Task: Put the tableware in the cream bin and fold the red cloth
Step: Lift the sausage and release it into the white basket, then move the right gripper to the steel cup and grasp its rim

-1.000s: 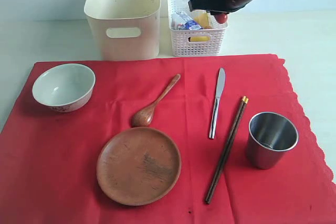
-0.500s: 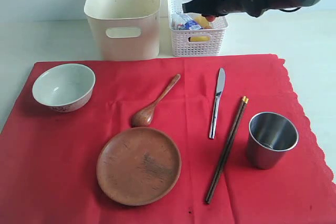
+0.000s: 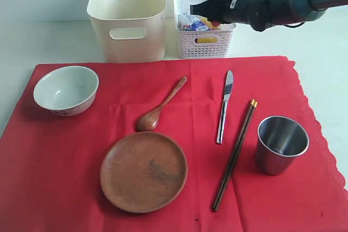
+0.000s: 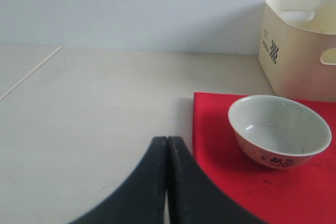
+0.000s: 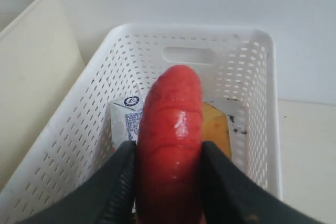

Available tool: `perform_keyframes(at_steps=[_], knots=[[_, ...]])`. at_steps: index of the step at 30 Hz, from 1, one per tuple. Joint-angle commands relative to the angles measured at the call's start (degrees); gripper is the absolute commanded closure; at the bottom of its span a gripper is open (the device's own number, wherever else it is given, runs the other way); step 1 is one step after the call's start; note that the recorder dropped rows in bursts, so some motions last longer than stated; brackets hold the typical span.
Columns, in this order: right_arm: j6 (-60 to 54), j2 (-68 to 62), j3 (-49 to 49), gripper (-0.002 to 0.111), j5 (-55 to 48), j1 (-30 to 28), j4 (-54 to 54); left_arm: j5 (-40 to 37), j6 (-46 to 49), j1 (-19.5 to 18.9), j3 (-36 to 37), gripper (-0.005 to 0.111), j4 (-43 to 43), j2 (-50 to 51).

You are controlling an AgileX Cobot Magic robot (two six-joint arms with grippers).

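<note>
Here, six tableware pieces lie spaced on one red cloth; beyond its far edge, right tool clamps one sausage; left tool pressed together.

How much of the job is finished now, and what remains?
Done: nothing of the task itself; no tableware shows in the cream bin. In hand: the right pincer grips a red sausage above the white basket. To do: white bowl, wooden plate, spoon, knife, chopsticks and steel cup all lie on the flat red cloth; then the folding.
</note>
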State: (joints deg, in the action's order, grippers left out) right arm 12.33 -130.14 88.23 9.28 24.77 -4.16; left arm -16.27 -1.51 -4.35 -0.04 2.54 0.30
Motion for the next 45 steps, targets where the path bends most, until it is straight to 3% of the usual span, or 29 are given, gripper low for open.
perform_keyframes(at_steps=[1, 5, 13, 15, 23, 25, 34, 41, 45], knots=[[-0.97, 0.28, 0.14, 0.049, 1.74, -0.21, 0.58, 0.47, -0.47, 0.31, 0.04, 0.106, -0.21, -0.3], [-0.73, 0.56, 0.14, 0.032, 0.98, -0.21, 0.58, 0.47, -0.47, 0.31, 0.04, 0.106, -0.21, -0.3], [-1.95, 9.68, 0.14, 0.034, -16.52, -0.44, 0.58, 0.47, -0.47, 0.31, 0.04, 0.106, -0.21, -0.3], [-2.93, 15.02, 0.14, 0.04, -22.45, -0.44, -0.23, 0.47, -0.47, 0.31, 0.04, 0.106, -0.21, -0.3], [-3.31, 31.9, 0.14, 0.097, -48.12, -0.44, -3.81, 0.47, -0.47, 0.31, 0.04, 0.106, -0.21, -0.3], [-3.31, 33.11, 0.14, 0.105, -52.85, -0.44, -3.55, 0.47, -0.47, 0.31, 0.04, 0.106, -0.21, -0.3], [-6.77, 34.69, -9.77, 0.108, -56.95, 4.25, -5.29, 0.47, -0.47, 0.31, 0.04, 0.106, -0.21, -0.3], [1.73, 34.82, -10.92, 0.108, -70.95, 4.25, -11.07, 0.47, -0.47, 0.31, 0.04, 0.106, -0.21, -0.3], [1.79, 35.07, -11.81, 0.108, -75.09, 4.25, -8.61, 0.47, -0.47, 0.31, 0.04, 0.106, -0.21, -0.3]])
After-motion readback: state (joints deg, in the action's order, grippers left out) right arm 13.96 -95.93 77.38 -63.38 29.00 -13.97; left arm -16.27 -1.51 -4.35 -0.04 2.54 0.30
